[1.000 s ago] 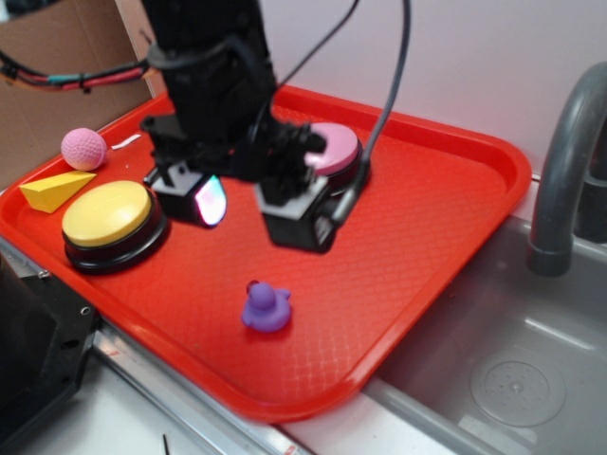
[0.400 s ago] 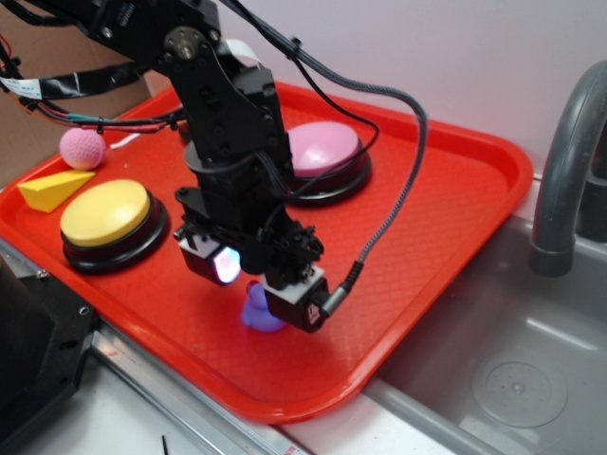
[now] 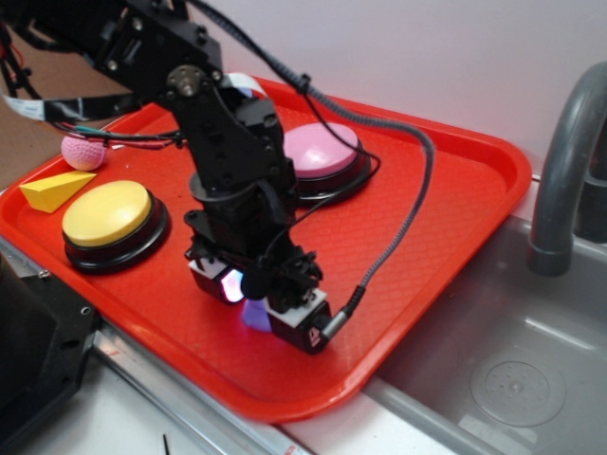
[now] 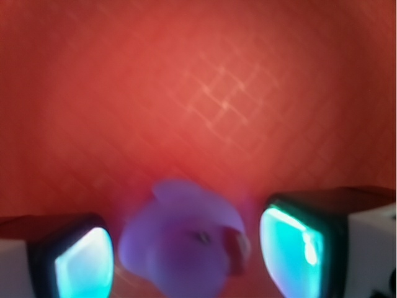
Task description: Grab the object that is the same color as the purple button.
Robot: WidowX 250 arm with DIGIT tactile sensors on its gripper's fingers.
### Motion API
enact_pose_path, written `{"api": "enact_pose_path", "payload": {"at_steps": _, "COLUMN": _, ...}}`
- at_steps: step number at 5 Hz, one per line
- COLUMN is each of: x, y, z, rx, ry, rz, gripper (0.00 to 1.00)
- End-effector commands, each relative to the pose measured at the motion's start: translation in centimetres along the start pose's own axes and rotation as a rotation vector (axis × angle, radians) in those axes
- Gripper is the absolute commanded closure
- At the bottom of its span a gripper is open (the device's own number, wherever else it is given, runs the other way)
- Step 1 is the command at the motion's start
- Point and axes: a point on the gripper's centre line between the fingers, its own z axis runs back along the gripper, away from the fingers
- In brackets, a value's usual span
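Note:
The small purple duck [image 3: 254, 318] sits on the red tray [image 3: 455, 190] near its front edge, mostly covered by my gripper [image 3: 258, 308]. Seen from the wrist, the duck [image 4: 183, 239] lies between the two glowing pads [image 4: 84, 264], with a small gap on each side. My gripper [image 4: 186, 261] is open and low over the tray, straddling the duck without squeezing it. The purple button is hidden behind the arm.
A pink-topped button [image 3: 322, 147] stands at the back of the tray and a yellow-topped button [image 3: 106, 213] at the left. A pink ball [image 3: 82, 152] and a yellow wedge [image 3: 52, 190] lie at the far left. A grey sink [image 3: 512, 370] and faucet [image 3: 564, 161] are on the right.
The arm has come down over the duck. The fingers now stand on either side of it, lower than 0.4 s ago.

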Motion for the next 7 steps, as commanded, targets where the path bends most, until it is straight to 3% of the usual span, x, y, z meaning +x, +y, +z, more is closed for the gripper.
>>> {"api": "enact_pose_path", "payload": {"at_steps": 1, "x": 0.7, "y": -0.4, "z": 1.0, "rx": -0.029, "ry": -0.033, "rz": -0.004, "gripper": 0.00}}
{"api": "enact_pose_path", "payload": {"at_steps": 2, "x": 0.3, "y": -0.6, "z": 0.4, "rx": -0.043, "ry": -0.045, "rz": 0.011, "gripper": 0.00}}
{"api": "enact_pose_path", "payload": {"at_steps": 3, "x": 0.2, "y": -0.9, "z": 0.0, "rx": -0.031, "ry": -0.042, "rz": 0.006, "gripper": 1.00}}
{"api": "enact_pose_path", "payload": {"at_steps": 5, "x": 1.3, "y": -0.9, "z": 4.6, "rx": -0.058, "ry": -0.101, "rz": -0.088, "gripper": 1.00}}
{"api": "enact_pose_path", "payload": {"at_steps": 6, "x": 1.9, "y": -0.3, "z": 9.8, "rx": -0.045, "ry": -0.163, "rz": -0.148, "gripper": 1.00}}
{"api": "enact_pose_path", "payload": {"at_steps": 7, "x": 1.9, "y": 0.5, "z": 14.9, "rx": 0.010, "ry": -0.202, "rz": -0.144, "gripper": 1.00}}
